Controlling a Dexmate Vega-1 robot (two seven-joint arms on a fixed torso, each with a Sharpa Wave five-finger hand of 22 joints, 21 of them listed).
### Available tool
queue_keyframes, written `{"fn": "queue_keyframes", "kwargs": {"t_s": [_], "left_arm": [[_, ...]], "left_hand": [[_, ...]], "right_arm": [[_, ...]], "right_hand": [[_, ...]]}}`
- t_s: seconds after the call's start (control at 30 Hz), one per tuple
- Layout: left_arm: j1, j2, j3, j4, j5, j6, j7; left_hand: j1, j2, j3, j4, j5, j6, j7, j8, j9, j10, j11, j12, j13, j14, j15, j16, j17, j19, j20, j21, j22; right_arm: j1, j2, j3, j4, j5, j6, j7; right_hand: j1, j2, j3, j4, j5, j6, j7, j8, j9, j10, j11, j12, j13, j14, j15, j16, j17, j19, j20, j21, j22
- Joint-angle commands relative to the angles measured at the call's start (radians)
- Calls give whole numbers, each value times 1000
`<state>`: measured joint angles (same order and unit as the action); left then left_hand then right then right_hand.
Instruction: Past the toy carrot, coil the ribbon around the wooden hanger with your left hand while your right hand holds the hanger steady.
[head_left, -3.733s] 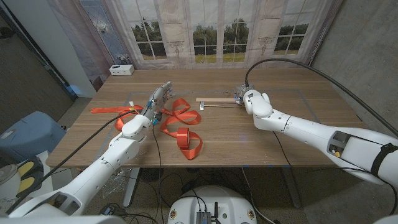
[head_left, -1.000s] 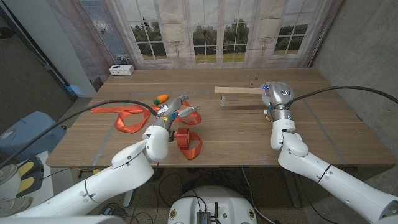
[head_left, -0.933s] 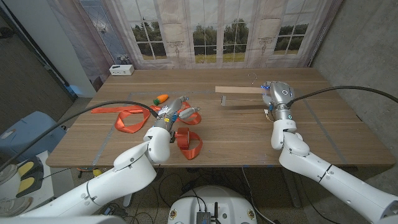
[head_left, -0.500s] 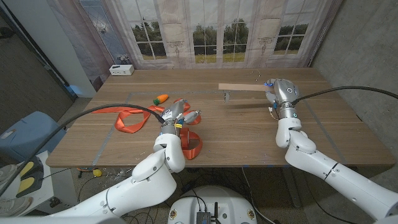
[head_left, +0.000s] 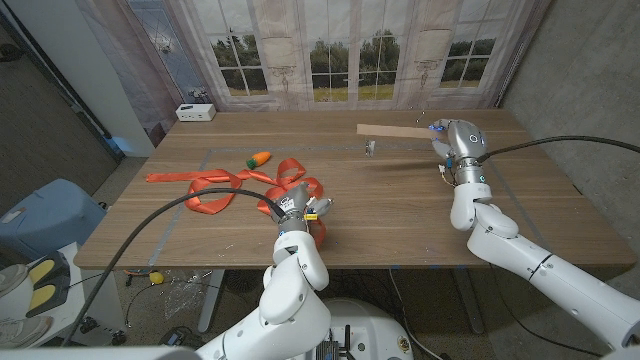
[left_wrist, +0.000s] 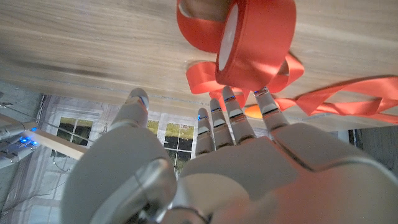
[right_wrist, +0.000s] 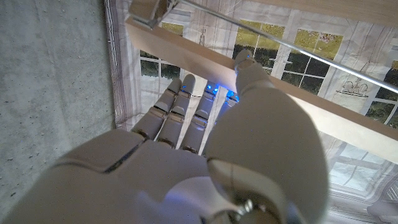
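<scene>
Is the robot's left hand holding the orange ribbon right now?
No, the left hand has its fingers spread, only reaching toward the ribbon roll.

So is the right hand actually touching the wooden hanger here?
Touching. The right wrist view shows the right hand with fingers behind the wooden hanger bar and the thumb across its front; in the head view the hanger is lifted off the table at that hand.

small white box (head_left: 194, 112) at the table's (head_left: 400, 215) far left corner, windows (head_left: 335, 60) behind
</scene>
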<state>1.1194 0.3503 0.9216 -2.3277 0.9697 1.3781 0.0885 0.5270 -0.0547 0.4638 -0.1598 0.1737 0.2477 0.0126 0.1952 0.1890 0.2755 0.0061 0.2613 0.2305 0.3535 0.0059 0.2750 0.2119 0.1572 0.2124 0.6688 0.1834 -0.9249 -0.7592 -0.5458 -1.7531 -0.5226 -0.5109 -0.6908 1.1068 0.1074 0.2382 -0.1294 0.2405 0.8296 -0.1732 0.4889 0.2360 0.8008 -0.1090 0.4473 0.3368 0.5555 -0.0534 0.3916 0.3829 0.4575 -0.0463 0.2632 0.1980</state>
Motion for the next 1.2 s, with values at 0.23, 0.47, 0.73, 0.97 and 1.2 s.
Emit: {"fn": "queue_keyframes", "kwargs": {"t_s": [0.23, 0.47, 0.73, 0.97, 1.2], "left_arm": [[229, -320, -89, 90, 703, -103, -249], [321, -408, -133, 73, 706, -193, -199], [369, -348, -192, -10, 800, -362, -347], [384, -326, -294, -75, 963, -584, -625], [396, -347, -346, -136, 1055, -713, -775]], "left_hand": [[-30, -24, -29, 19, 0, -38, 12, -10, 4, -25, 20, -8, 11, -20, 24, -8, 12, -6, 2, -16, 3], [-40, -26, -42, 25, 1, -106, 7, -20, 4, -49, 33, -15, 17, -31, 58, -16, 7, 22, 4, -17, 3], [-45, -22, -51, 24, 8, -143, -34, -9, 3, -111, 17, -33, 24, -111, 58, -56, -2, -36, 5, -72, -1], [37, 15, -23, -3, 8, -155, -84, -4, 1, -140, -31, -39, 22, -149, 44, -73, -12, -53, 3, -103, 0], [49, 0, -31, -3, 6, -177, -89, -8, 0, -158, -29, -44, 19, -179, 46, -82, -17, -74, 4, -122, -1]], "right_arm": [[26, 20, 36, 60, 80, 110, -19], [20, 17, 42, 51, 90, 109, -17], [11, 21, 54, 48, 105, 117, -31], [4, 27, 65, 52, 116, 127, -51], [-1, 37, 73, 61, 131, 131, -65]], "right_hand": [[21, 27, -9, 4, 4, 196, 139, 2, 37, 20, -5, 6, 4, 16, -173, -2, 5, 11, -44, 11, 2], [22, 28, -14, 5, 4, 196, 140, 2, 36, 21, -4, 4, 5, 19, -173, -1, 7, 14, -41, 13, 2], [26, 29, -17, 3, 4, 197, 141, 1, 34, 21, -4, 3, 6, 21, -174, -2, 9, 17, -40, 16, 3], [28, 30, -20, 4, 4, 197, 141, 1, 34, 22, -2, 1, 5, 23, -173, -2, 11, 18, -39, 18, 4], [28, 31, -24, 5, 3, 196, 141, 0, 34, 23, -1, 0, 6, 26, -172, -2, 13, 19, -38, 20, 4]]}}
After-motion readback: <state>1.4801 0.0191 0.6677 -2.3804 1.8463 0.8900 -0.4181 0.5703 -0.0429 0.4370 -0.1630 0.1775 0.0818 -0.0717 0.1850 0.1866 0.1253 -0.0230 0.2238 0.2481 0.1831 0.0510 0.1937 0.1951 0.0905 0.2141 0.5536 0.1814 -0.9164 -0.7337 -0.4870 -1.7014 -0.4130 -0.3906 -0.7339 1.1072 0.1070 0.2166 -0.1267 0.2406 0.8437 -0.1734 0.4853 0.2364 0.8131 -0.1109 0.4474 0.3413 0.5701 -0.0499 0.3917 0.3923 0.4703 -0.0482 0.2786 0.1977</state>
